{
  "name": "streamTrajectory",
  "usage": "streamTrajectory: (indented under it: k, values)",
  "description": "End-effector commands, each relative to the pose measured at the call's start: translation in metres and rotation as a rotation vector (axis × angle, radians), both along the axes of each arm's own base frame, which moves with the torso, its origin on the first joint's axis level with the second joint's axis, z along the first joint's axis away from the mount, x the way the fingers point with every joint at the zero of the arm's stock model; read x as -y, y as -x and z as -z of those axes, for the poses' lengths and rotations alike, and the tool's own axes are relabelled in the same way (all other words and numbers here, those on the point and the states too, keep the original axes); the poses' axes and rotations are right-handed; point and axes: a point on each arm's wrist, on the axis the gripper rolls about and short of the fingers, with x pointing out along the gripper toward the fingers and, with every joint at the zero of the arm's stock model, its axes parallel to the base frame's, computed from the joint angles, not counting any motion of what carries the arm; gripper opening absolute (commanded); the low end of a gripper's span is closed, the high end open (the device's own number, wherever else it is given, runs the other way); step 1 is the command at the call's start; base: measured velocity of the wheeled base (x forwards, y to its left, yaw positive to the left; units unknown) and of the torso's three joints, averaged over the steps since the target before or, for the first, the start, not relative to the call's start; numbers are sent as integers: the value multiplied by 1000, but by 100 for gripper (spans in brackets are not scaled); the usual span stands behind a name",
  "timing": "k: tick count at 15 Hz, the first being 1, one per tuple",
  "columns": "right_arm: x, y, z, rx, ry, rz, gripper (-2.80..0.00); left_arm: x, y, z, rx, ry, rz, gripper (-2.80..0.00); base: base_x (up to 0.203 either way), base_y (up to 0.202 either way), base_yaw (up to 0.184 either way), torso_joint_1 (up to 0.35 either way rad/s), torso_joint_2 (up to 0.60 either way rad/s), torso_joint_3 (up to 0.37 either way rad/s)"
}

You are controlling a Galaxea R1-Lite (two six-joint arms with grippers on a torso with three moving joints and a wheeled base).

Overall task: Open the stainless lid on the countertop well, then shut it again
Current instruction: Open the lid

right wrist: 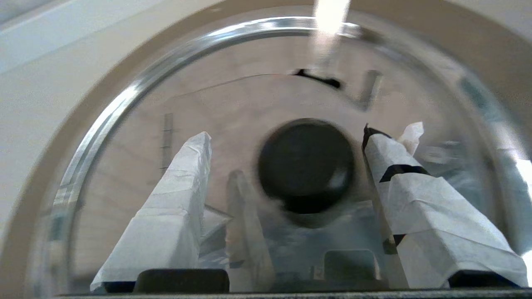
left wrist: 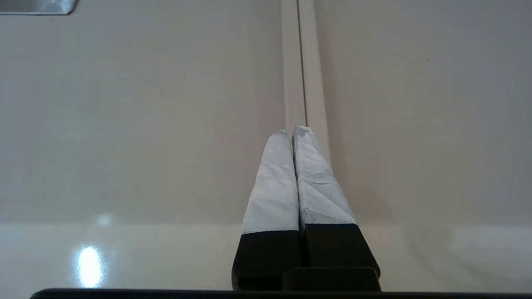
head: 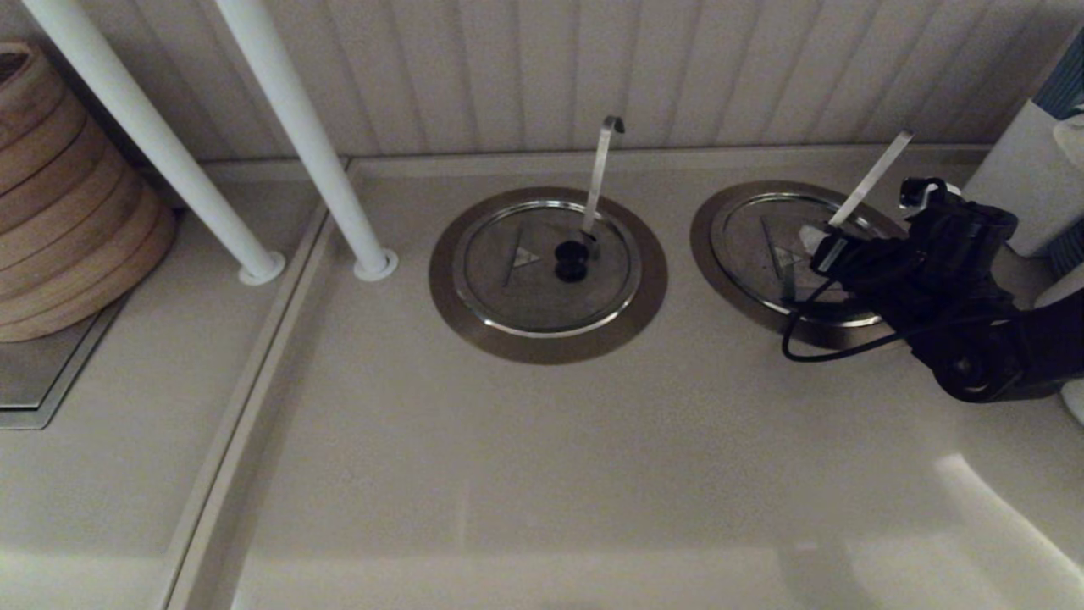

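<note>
The stainless lid (head: 756, 246) lies flat on the countertop well (head: 705, 247) at the right of the counter. A straight ladle handle (head: 872, 174) sticks up from its far side. My right gripper (head: 823, 250) hovers low over the lid's centre and hides the knob in the head view. In the right wrist view the gripper (right wrist: 286, 135) is open, and the black knob (right wrist: 305, 162) sits between its taped fingers without either touching it. The lid (right wrist: 232, 104) shows a bluish smudge (right wrist: 471, 89) near the bright rim (right wrist: 124, 95). My left gripper (left wrist: 294, 131) is shut and empty above bare counter.
A like lid (head: 525, 288) with a black knob (head: 572, 259) and a curled-hook ladle handle (head: 603, 165) sits left of the task well. Two white poles (head: 313, 144) rise at the back left beside stacked wooden steamers (head: 68, 203). A white container (head: 1029, 182) stands close behind my right arm.
</note>
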Motion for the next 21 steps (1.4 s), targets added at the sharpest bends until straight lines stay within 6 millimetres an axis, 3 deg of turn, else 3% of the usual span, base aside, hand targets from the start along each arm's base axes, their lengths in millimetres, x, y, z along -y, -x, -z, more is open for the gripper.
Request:
streamTrajectory:
  k: [1,14,21]
  values:
    - [0,1,-4,13,-1,0,0,0,0,0,0,1,0,-280,0,0,0,0,0,0]
    - [-11,6,-10,31,-37,-32,0,0,0,0,0,1,0,-280,0,0,0,0,0,0]
    - [-17,17,-27,73,-39,-41,0,0,0,0,0,1,0,-280,0,0,0,0,0,0]
